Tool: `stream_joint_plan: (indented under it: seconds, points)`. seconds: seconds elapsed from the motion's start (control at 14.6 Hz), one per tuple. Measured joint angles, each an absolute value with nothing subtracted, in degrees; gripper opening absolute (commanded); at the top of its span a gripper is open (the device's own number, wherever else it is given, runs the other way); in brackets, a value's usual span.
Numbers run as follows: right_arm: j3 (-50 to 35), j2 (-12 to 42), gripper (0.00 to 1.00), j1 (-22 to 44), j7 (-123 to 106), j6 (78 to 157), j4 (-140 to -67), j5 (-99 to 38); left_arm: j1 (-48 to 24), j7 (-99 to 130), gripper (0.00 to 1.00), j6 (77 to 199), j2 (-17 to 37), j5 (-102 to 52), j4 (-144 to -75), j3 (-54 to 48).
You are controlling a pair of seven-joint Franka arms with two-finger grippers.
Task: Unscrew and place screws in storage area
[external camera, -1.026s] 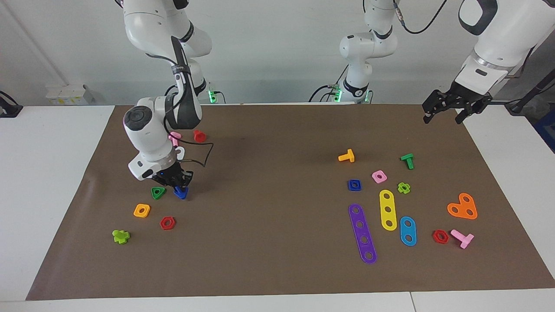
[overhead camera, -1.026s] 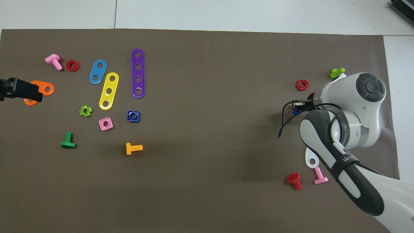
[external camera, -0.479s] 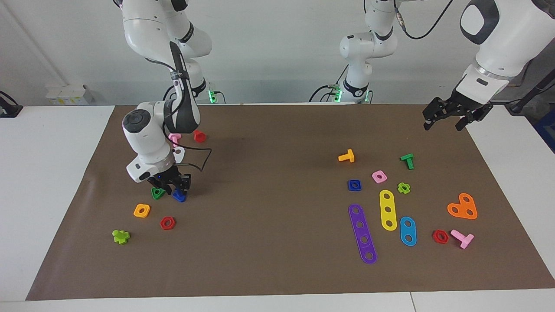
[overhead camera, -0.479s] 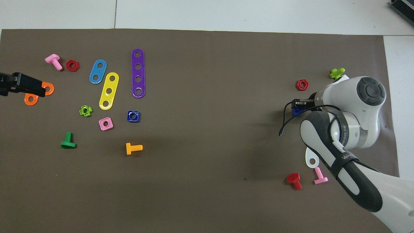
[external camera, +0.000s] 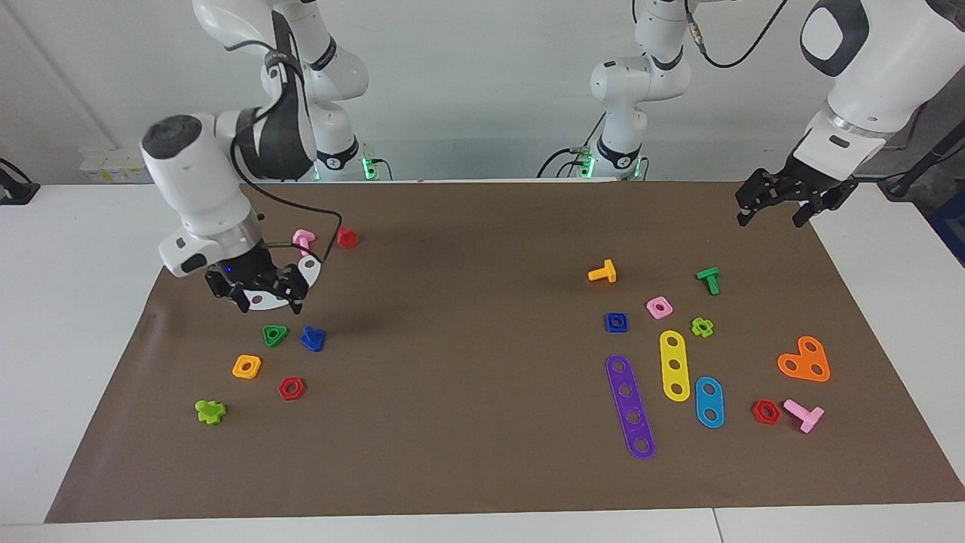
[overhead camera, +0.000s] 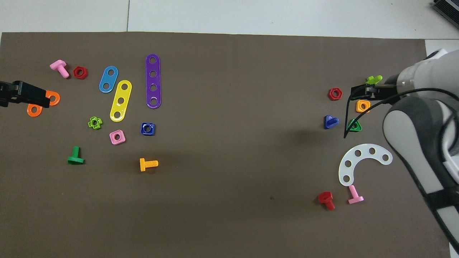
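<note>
Mat (external camera: 467, 422) of brown paper covers the table and carries two groups of loose plastic parts; the larger group, with the perforated strips (external camera: 629, 406) and a blue square nut (external camera: 617, 322), lies toward the left arm's end; the smaller one, toward the right arm's end, holds a white curved strip (overhead camera: 362, 161) and several nuts and bolts. The blue screw (external camera: 312, 338) lies loose on the mat in that smaller group, just beside a green triangular nut (external camera: 275, 335), with nothing threaded on it that I can see; so the unscrewing looks done and this screw looks set down among the loose parts. The right gripper (external camera: 258, 289) hangs over the smaller group, fingers spread and empty. The left gripper (external camera: 776, 202) waits over the mat's edge at its own end, fingers apart, holding nothing. Whether more screws remain is not plain.
</note>
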State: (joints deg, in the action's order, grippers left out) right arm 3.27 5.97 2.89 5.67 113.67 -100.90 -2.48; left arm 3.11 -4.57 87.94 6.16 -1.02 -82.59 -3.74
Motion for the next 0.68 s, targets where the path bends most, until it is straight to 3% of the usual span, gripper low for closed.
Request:
stream_joint_plan:
  seconds: [0.21, 0.41, 0.68]
  points:
    - [3.58, 0.62, 1.0, 1.81, 5.67, 102.03, -97.25, -1.47, 3.11, -4.57, 1.0, 87.82, 6.02, -1.02, -83.18, -3.71]
    - [3.55, -1.46, 1.0, 1.81, 5.67, 91.53, -91.97, 0.9, 3.19, -4.57, 1.0, 87.79, 5.49, -0.97, -84.58, -3.53]
    - [3.49, -1.66, 1.0, 1.82, 5.67, 87.06, -88.54, 3.14, 3.25, -4.57, 1.0, 87.79, 4.37, 0.9, -86.52, -3.4]
